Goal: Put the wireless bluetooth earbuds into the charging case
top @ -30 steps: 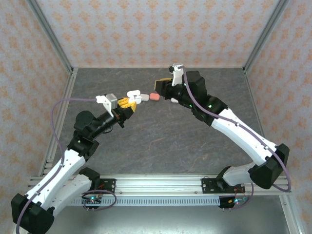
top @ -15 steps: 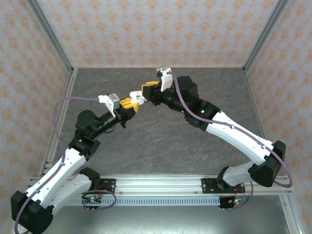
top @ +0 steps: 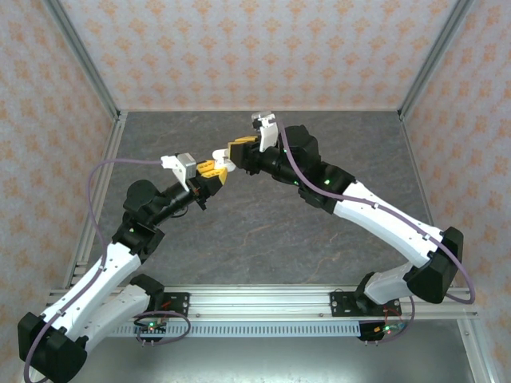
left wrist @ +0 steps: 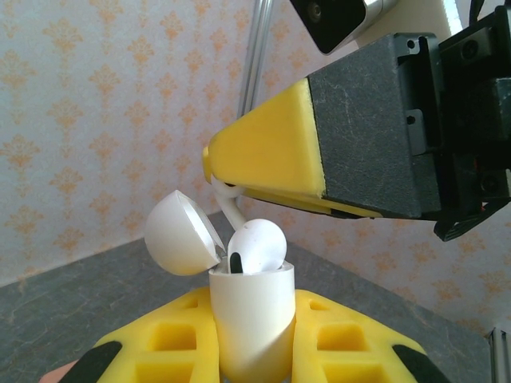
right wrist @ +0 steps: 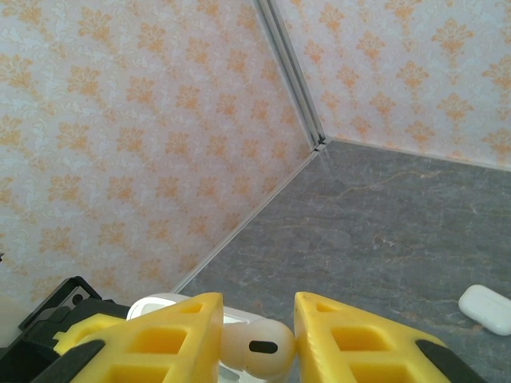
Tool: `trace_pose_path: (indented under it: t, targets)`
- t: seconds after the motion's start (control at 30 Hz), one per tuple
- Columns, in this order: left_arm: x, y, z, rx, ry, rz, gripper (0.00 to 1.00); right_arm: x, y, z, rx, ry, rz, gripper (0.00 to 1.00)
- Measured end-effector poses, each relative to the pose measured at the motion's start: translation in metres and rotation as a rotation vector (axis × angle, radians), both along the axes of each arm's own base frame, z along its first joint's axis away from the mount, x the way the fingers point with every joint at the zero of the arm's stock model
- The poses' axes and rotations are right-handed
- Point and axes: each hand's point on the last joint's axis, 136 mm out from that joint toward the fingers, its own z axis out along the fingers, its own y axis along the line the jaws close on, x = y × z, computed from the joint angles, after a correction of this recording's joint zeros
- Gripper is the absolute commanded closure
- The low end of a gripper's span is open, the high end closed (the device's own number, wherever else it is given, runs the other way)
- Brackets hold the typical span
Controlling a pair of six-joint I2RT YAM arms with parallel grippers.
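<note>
Swung toward 9 o'clock since the earlier frame, the right pincer (top: 233, 149), closed on a tiny white stemmed earbud (right wrist: 257, 343), seats it in the open white pebble-like charging case (left wrist: 251, 319), clamped upright and steady by the left pincer (top: 211, 169) at 11 o'clock.

Looks like a lab robot cell, not a home. Grey stone-look worktop (top: 263, 239) boxed in by aluminium extrusion posts (top: 83, 56) and patterned panels (top: 255, 48). Left arm (top: 104, 271) and right arm (top: 383, 215) bolted to slotted rail (top: 255, 302); exposed cable (top: 96, 199).
</note>
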Motion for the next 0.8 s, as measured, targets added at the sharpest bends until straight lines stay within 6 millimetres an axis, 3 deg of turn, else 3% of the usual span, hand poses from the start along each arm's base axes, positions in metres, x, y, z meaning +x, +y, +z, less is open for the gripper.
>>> trace_pose_path:
  t: [0.53, 0.8]
  targets:
    - [0.0, 0.0, 0.0, 0.0, 0.0, 0.0, 0.99, -0.008, 0.006, -0.009, 0.011, 0.045, 0.053, 0.69]
    - [0.0, 0.0, 0.0, 0.0, 0.001, 0.0, 1.0, -0.015, 0.008, -0.015, -0.01, 0.066, 0.091, 0.6]
